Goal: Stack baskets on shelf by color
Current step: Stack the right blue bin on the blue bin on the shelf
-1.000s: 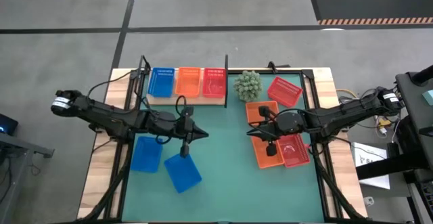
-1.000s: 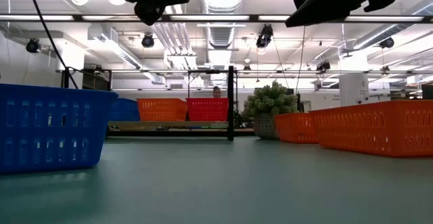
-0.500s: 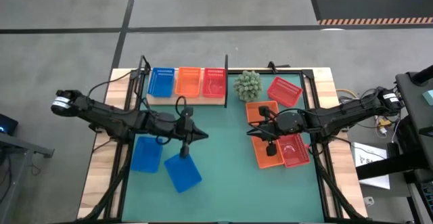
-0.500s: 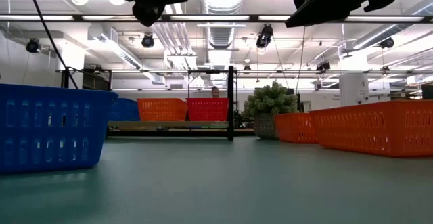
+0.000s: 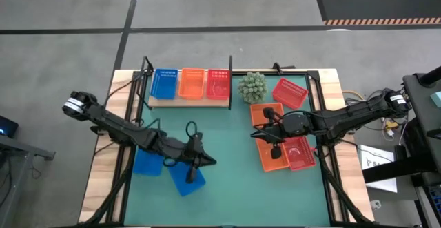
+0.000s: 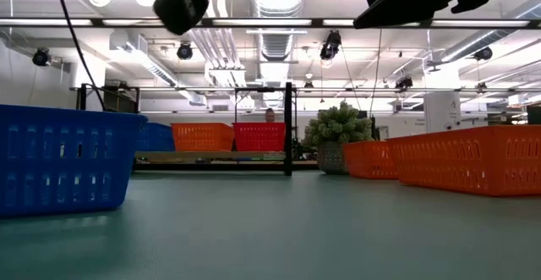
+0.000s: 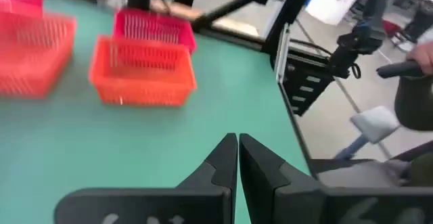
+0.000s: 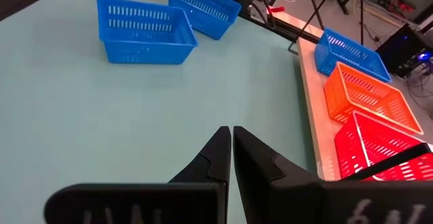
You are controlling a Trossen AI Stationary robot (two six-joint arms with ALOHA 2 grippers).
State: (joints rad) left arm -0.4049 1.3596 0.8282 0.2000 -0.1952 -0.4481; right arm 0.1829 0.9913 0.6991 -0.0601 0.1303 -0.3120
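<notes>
On the wooden shelf (image 5: 189,100) at the far side, one blue (image 5: 164,83), one orange (image 5: 192,83) and one red basket (image 5: 218,83) stand side by side on their bottoms. Two loose blue baskets (image 5: 146,163) (image 5: 185,180) stand on the green mat at the near left. Two orange baskets (image 5: 265,112) (image 5: 271,157) and two red ones (image 5: 289,92) (image 5: 300,152) stand at the right. My left gripper (image 5: 211,162) is shut and empty, above the mat just right of the nearer blue basket. My right gripper (image 5: 254,135) is shut and empty, left of the orange baskets.
A spiky green ball plant (image 5: 252,87) stands right of the shelf's black post (image 5: 230,66). The mat's middle (image 5: 231,173) between the two arms is bare. Wooden strips (image 5: 103,180) run along the table's sides.
My left gripper has gone toward the table's near edge and a little to the right, from the mat's middle left to beside the nearer blue basket, and it stays shut. The baskets have not moved.
</notes>
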